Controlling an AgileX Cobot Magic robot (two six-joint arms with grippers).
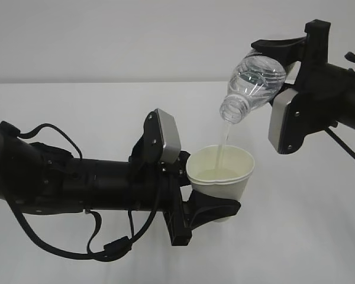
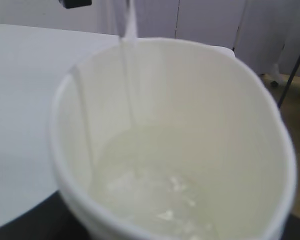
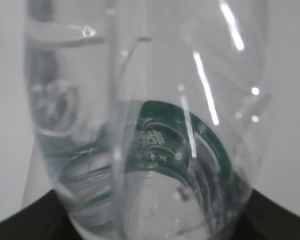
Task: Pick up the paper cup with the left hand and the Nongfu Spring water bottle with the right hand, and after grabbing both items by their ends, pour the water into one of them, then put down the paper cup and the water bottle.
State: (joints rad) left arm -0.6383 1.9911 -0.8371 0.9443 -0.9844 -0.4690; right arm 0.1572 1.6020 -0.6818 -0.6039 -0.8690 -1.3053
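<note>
1. The exterior view looks across the white table [image 1: 319, 236] from the front, slightly downward, at middle distance.
2. The left wrist view peers very closely into the paper cup [image 2: 230, 125], also seen at the exterior view's centre [image 1: 225, 186].
3. The right wrist view presses against the Nongfu Spring water bottle [image 3: 155, 130], upper right of the exterior view [image 1: 254, 80].

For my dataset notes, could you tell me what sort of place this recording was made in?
Probably an indoor lab or office test bench: a bare white table against a plain pale wall, with panelled partitions and what looks like a chair's wheeled base behind the paper cup.
</note>
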